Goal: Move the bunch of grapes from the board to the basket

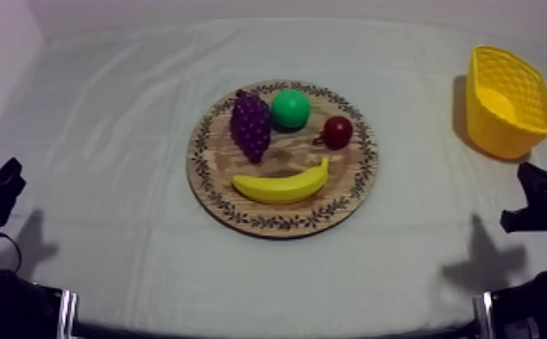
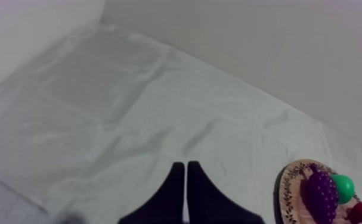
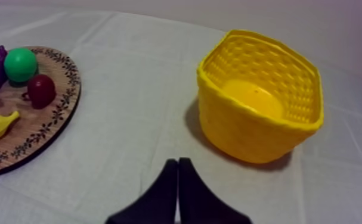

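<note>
Resting low, left hand [image 2: 186, 167] and right hand [image 3: 178, 162] are each pressed shut, empty.

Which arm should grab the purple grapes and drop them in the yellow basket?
Probably the right. The yellow basket stands close to the right claw, and the grapes lie on the middle board. The left claw is far from the basket, across the whole board.

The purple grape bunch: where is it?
In the top view the purple grape bunch lies upper left on the round wooden board, beside the green fruit.
</note>
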{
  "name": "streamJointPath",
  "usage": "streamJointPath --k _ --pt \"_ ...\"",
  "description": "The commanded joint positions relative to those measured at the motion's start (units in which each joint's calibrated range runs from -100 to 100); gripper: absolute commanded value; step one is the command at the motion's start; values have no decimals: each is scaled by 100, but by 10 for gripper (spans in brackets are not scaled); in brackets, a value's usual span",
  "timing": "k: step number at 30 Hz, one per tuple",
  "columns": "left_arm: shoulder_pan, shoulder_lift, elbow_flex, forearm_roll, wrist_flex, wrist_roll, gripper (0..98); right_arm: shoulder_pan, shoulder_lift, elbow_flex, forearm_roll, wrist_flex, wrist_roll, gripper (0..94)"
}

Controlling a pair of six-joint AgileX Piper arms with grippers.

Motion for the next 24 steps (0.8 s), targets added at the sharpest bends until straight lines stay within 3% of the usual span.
streamJointPath --k 1,7,12,19,24 --pt "-3 5 0 1 -1 1 1 -11 -5 0 -4 -16 -49 4" --pt "-3 5 0 1 -1 1 1 -191 450 -265 327 -316 -527 4" --pt "-3 5 0 1 -1 1 1 -245 1251 -1260 280 -265 -730 4" --pt "-3 5 0 1 -1 1 1 -462 2631 -3311 101 611 -932 4" --pt "-3 5 0 1 -1 1 1 -551 3624 -4763 -181 1457 -959 4"
